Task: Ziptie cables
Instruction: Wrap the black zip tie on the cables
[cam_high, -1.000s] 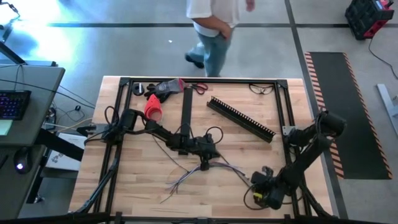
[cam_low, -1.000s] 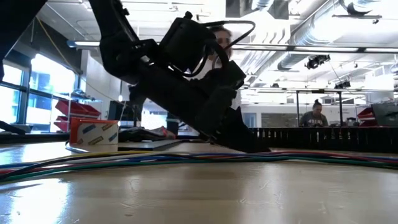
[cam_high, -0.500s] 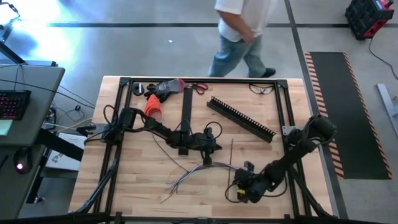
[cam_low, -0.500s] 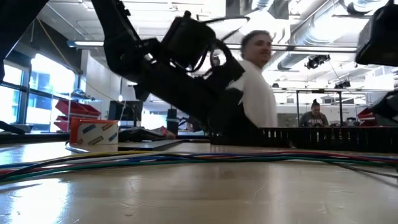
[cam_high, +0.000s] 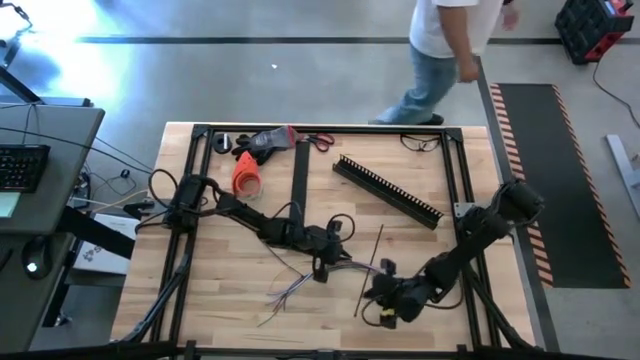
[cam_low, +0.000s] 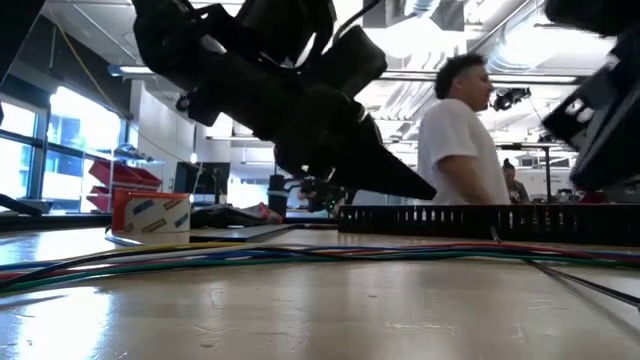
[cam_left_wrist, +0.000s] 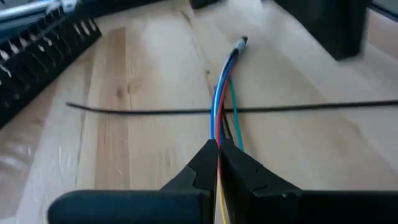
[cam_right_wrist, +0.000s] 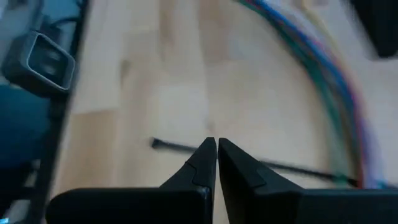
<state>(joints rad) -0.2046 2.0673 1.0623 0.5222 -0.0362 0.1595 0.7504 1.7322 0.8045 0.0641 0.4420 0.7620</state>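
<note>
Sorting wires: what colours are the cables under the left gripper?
Blue, red, teal and yellow cables; left wrist view shows them best.

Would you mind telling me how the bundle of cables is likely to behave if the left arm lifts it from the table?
The cables would probably sag and droop, since they lie in loose curves on the table. The splayed free ends may drag behind. They look thin, so likely light, and the left tool, shut above them, could probably hold them easily.

Coloured cables (cam_low: 250, 255) across the tabletop (cam_low: 320, 310), dark hand (cam_low: 385, 180) just above.
</note>
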